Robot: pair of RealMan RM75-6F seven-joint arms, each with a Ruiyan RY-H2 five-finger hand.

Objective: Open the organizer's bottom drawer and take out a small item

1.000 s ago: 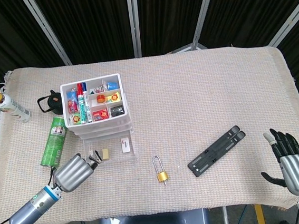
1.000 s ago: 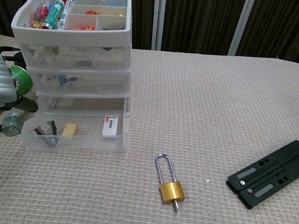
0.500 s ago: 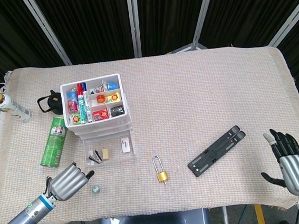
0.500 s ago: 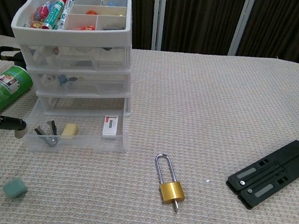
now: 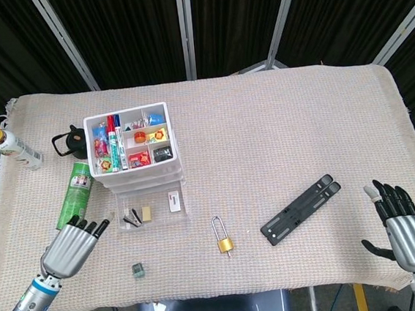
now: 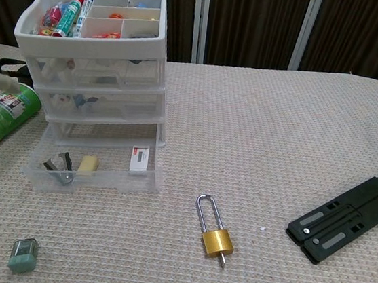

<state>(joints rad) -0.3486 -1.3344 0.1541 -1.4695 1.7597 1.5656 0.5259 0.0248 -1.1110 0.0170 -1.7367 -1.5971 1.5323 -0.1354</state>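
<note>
Though near drawer [image 5: 152,208], small item [image 5: 138,269] apart.

Bottom drawer [image 6: 97,172] open — small item [image 6: 24,255] out

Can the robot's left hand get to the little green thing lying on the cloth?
Probably yes. The left hand is open and empty, and the little green thing lies close by on bare cloth, with nothing between them.

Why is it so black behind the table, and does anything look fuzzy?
In the head view the backdrop behind the table is dark, while the cloth is evenly lit, with only faint shadows. In the chest view the padlock and the drawer look sharp, and the little green block near the bottom edge looks a bit soft. No strong glare shows in either view.
</note>
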